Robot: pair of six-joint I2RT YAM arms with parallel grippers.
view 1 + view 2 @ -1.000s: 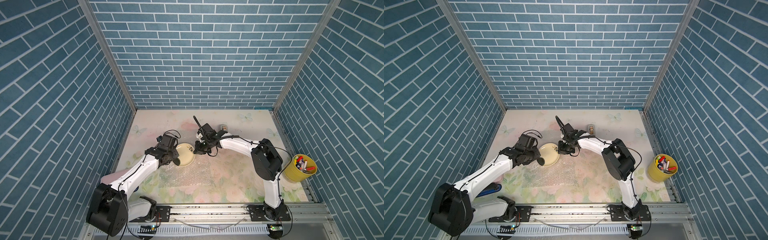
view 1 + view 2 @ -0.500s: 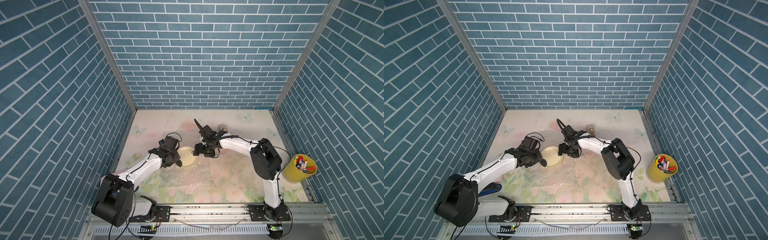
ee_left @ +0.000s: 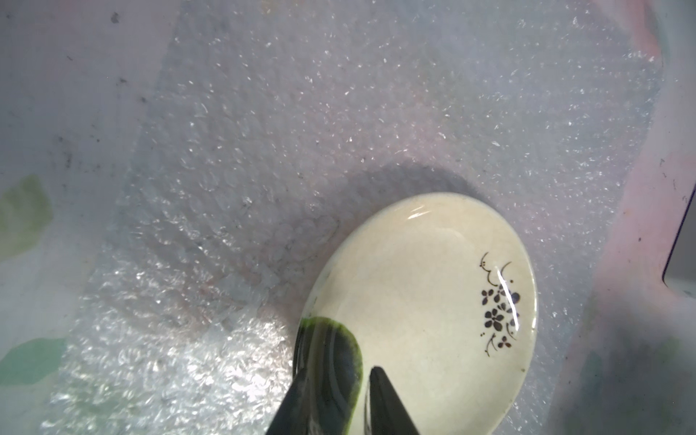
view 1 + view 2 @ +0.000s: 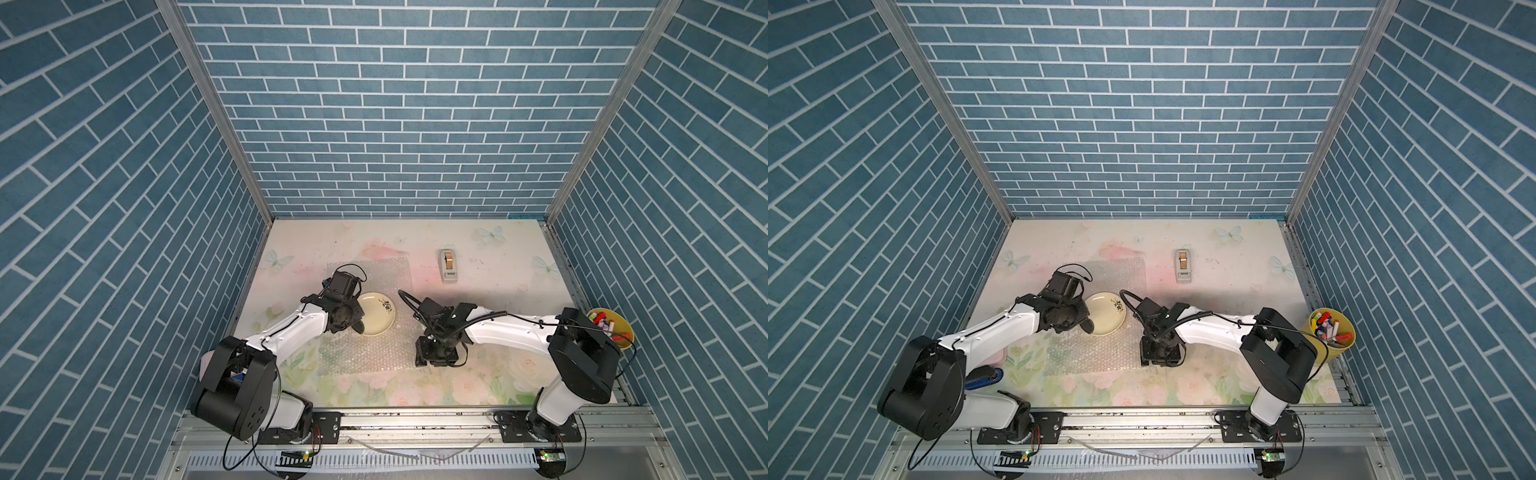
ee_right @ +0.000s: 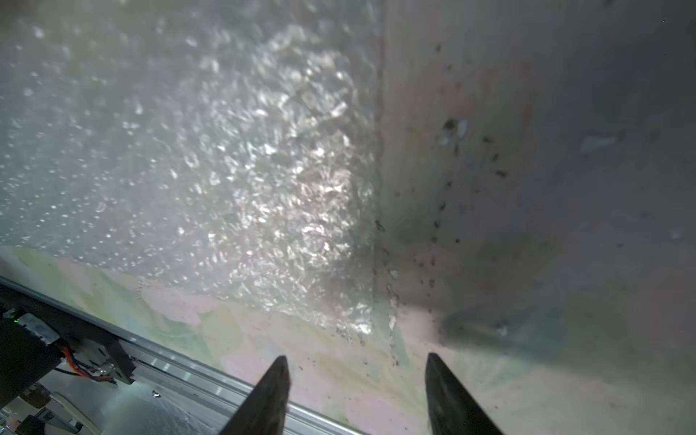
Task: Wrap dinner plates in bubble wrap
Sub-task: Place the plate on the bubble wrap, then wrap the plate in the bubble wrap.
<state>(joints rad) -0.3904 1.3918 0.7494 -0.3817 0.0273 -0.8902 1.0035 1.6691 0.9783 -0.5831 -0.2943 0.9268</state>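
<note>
The cream-yellow dinner plate (image 4: 379, 312) (image 4: 1106, 312) (image 3: 414, 293) is over the middle of the bubble wrap (image 4: 365, 353) (image 4: 1092, 353) (image 3: 301, 132), a clear glinting sheet flat on the table. My left gripper (image 4: 358, 327) (image 4: 1087, 326) (image 3: 341, 371) is shut on the plate's rim at the dark green blotch, one finger above and one below. My right gripper (image 4: 434, 359) (image 4: 1160, 357) (image 5: 356, 371) hangs open and holds nothing, just right of the wrap's near right corner (image 5: 361, 324).
A grey tape dispenser (image 4: 448, 266) (image 4: 1182, 266) lies behind the wrap to the right. A yellow bucket of markers (image 4: 611, 328) (image 4: 1332, 332) stands at the table's right edge. The metal rail (image 4: 415, 419) (image 5: 188, 369) runs along the front. Brick walls enclose three sides.
My right gripper has left the plate's right side, moved toward the front rail beside the wrap's near corner, and opened. The left gripper still holds the plate, shifted slightly.
</note>
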